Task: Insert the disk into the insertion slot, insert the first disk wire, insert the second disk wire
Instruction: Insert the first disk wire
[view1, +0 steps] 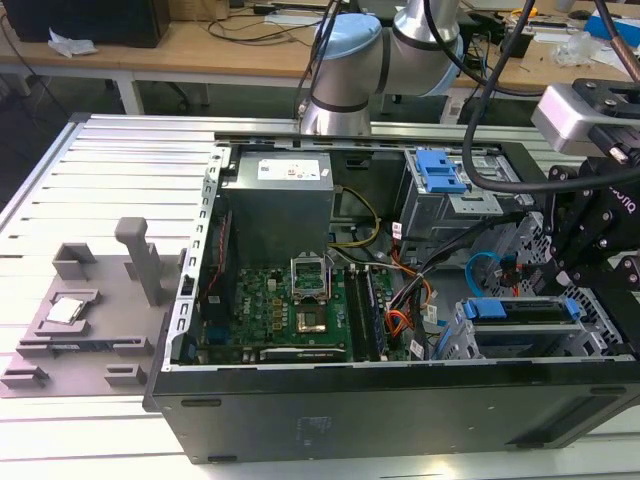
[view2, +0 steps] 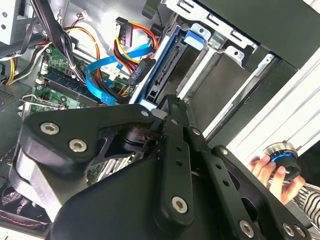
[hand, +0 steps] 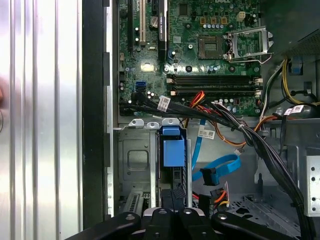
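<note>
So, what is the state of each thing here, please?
disk, sitting in the insertion slot
gripper, right by the disk
blue data wire, free end unplugged
processor socket, cover lifted
computer case, side panel off

Exterior view: raised, off the arm, tilted down into the open computer case (view1: 400, 420). Whole case in frame, arm (view1: 350, 60) at upper centre. First wrist view: straight down, close over the motherboard (hand: 200, 40). Second wrist view: oblique, closer still. All three share the disk (view1: 520, 310) and motherboard.
</note>
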